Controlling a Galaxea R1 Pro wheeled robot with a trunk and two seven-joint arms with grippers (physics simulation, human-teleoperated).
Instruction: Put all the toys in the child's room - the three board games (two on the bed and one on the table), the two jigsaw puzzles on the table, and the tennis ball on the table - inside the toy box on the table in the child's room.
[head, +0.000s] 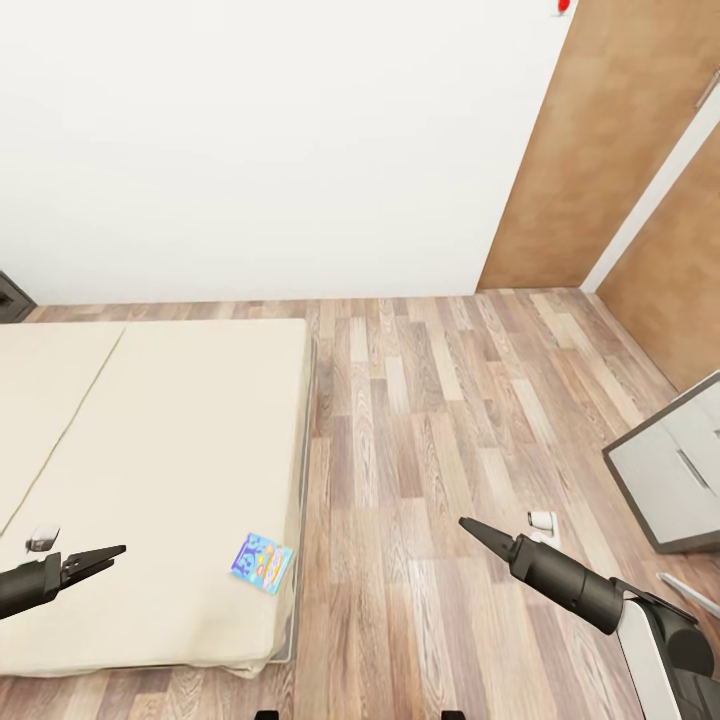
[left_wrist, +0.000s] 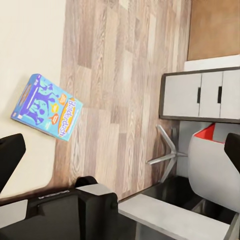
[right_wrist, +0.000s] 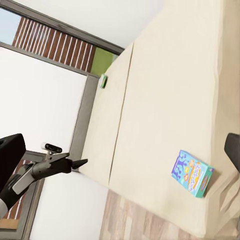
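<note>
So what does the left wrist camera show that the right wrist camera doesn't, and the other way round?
Left wrist alone: the wooden floor in a broad stretch, a grey cabinet with white doors, and a chair's metal leg base.

Right wrist alone: a small green box far up the bed, a slatted panel behind it, and the left gripper, its jaws open.

Both: the blue board game lying flat near the edge of the beige bed, nothing touching it.
</note>
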